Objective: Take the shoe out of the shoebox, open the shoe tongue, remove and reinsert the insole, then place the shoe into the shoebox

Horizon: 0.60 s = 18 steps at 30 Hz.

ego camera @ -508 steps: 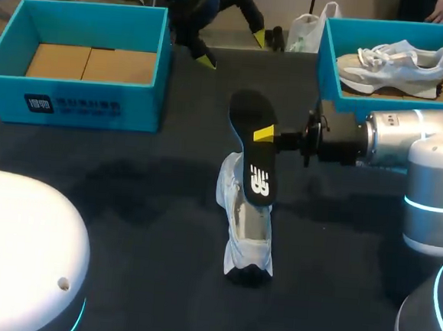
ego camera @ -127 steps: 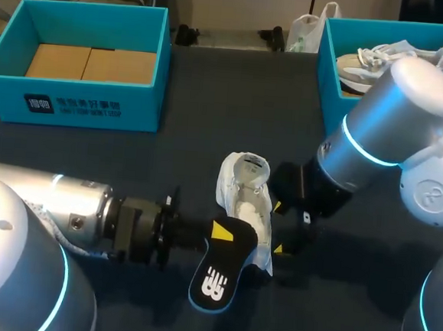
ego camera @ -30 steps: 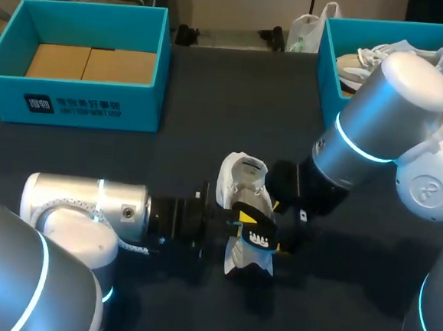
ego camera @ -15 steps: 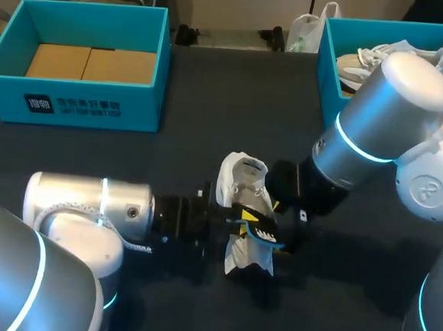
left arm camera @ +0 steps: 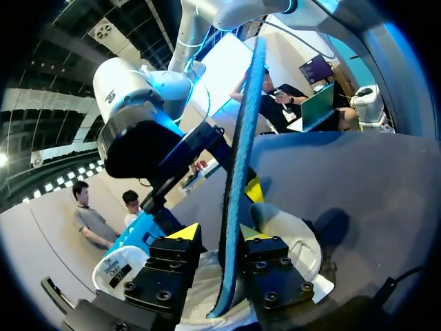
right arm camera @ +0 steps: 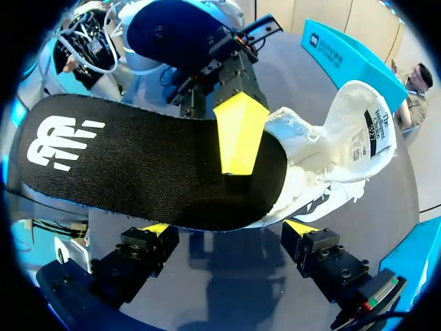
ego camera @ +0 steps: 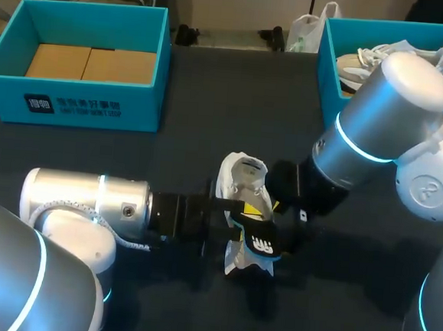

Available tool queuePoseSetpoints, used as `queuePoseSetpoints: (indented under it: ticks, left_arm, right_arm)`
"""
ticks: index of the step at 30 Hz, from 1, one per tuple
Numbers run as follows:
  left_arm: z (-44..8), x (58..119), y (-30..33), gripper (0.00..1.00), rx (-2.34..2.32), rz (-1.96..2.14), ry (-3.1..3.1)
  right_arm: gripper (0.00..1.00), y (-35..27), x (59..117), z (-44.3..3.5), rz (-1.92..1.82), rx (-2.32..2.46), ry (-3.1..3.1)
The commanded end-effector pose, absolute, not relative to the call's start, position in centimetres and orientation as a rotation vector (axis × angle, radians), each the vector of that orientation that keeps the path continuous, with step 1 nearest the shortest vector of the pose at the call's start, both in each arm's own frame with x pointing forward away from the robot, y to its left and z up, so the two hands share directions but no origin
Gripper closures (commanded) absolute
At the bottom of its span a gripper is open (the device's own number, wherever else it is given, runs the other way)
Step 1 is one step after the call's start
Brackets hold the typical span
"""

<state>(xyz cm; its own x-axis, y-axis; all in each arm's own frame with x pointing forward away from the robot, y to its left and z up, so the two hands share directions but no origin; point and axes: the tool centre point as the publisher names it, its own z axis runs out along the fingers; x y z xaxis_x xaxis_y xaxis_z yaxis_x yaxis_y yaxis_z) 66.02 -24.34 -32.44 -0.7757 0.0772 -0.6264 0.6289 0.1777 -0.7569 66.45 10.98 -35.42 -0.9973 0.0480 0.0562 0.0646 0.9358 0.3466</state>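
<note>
A white shoe (ego camera: 243,184) lies on the dark table with its opening up; it also shows as the shoe (left arm camera: 289,234) and the shoe (right arm camera: 351,124) in the wrist views. The black insole (ego camera: 260,244) sits slanted over the shoe's front. My left gripper (ego camera: 244,217) comes in from the left. Its fingers stand open around the insole (left arm camera: 238,179), and a gap shows on one side of the left gripper (left arm camera: 219,232). One left finger (right arm camera: 238,127) lies on the insole (right arm camera: 138,165). My right gripper (ego camera: 279,227) is open beside the shoe's right. Nothing is held in the right gripper (right arm camera: 227,227).
A teal shoebox (ego camera: 74,92) with a cardboard floor stands at the back left. A second teal shoebox (ego camera: 329,67) at the back right holds another pale shoe (ego camera: 368,58). My right arm's bulky elbow hangs over the table's right side.
The left fingers have closed partway around the insole. The insole has turned from edge-on, so its logo faces up. The right arm has moved down.
</note>
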Motion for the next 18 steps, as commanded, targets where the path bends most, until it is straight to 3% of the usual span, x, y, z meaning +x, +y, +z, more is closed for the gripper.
queuePoseSetpoints:
  ticks: [1, 8, 11, 18]
  left_arm:
    - [-31.6, 65.0, -24.5, 0.67, 0.685, -1.642, 1.99]
    - [-31.3, 64.7, -25.2, 0.76, 0.727, -1.608, 1.974]
    - [-31.7, 64.9, -25.4, 1.0, 0.724, -1.583, 1.967]
    - [-32.9, 65.7, -25.2, 1.0, 0.708, -1.527, 1.932]
  right_arm:
    - [0.0, 11.1, 66.4, -35.5, -0.544, -0.09, -3.048]
    - [0.0, 11.1, 66.4, -35.5, -0.544, -0.09, -3.048]
    - [0.0, 11.1, 66.4, -35.5, -0.544, -0.09, -3.048]
    - [0.0, 11.1, 66.4, -35.5, -0.544, -0.09, -3.048]
